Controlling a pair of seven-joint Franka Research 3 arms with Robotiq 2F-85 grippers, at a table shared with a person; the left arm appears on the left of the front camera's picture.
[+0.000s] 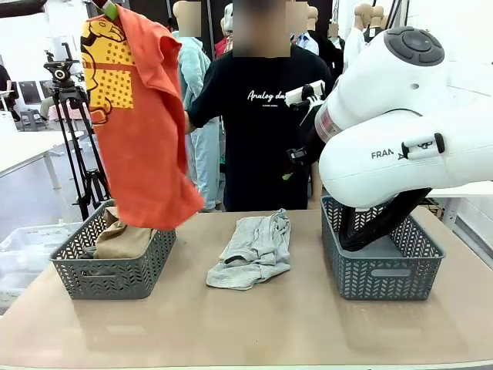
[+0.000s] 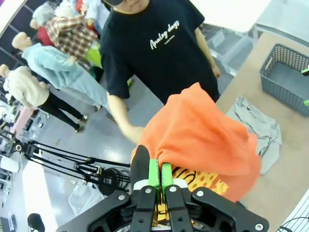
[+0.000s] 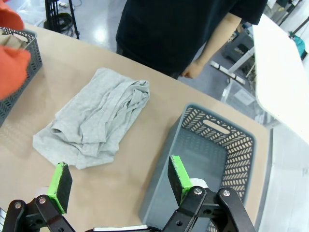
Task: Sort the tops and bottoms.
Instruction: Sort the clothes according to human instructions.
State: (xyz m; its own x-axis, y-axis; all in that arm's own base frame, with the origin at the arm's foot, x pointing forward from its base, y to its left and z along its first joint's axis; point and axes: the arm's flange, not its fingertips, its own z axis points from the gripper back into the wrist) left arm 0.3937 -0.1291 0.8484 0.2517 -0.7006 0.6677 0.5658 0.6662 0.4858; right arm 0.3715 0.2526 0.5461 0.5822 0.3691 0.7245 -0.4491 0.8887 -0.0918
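An orange-red top with a yellow dotted print (image 1: 142, 123) hangs high over the left basket (image 1: 115, 271), its hem reaching down to the basket's back rim. My left gripper (image 2: 160, 170) is shut on its upper edge. A khaki-tan garment (image 1: 123, 240) lies inside that basket. In the middle of the table lies a crumpled light grey garment (image 1: 254, 250), which the right wrist view has as the light grey garment (image 3: 94, 121). My right gripper (image 3: 118, 179) hovers open above the table between this garment and the right basket (image 3: 207, 164), holding nothing.
The person in a black T-shirt (image 1: 258, 116) stands at the far edge, one hand (image 3: 193, 70) near the table. My bulky right arm (image 1: 385, 146) hangs over the right basket (image 1: 381, 266). A camera tripod (image 1: 73, 116) stands behind the left corner.
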